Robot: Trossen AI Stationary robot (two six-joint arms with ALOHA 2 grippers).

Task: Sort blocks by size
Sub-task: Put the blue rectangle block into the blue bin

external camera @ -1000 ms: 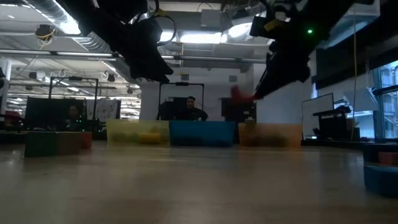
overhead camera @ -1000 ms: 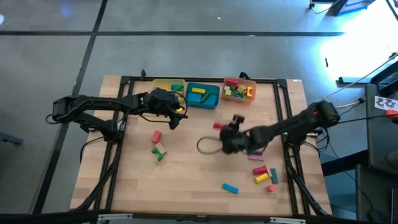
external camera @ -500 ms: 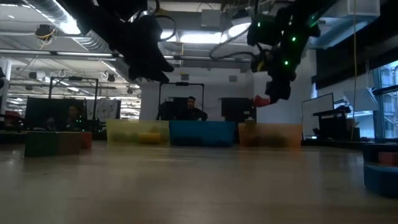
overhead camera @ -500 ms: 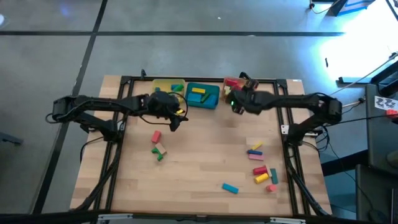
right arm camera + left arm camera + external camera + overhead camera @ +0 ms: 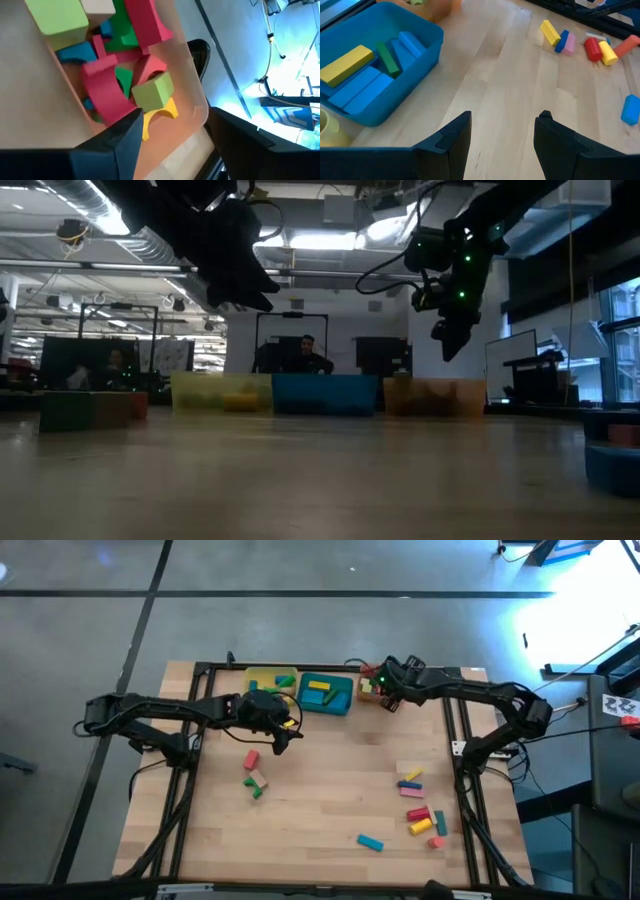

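Two dark jointed arms, black cables, green indicator lights.

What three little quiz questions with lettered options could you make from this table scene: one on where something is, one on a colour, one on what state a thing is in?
1. Where is the right gripper?
A. Over the orange tray at the table's far edge
B. Beside the loose blocks near the right rail
C. Off the table

2. What colour is the middle tray of the three?
A. Red
B. Teal blue
C. White

3. How do the left gripper's jaws stand?
A. Shut on a yellow block
B. Shut on nothing
C. Open, holding nothing

Answers:
1 A: the high view shows it above the orange tray, and its wrist view looks down on the blocks inside.
2 B: between the yellow tray and the orange one.
3 C: bare table shows between them.
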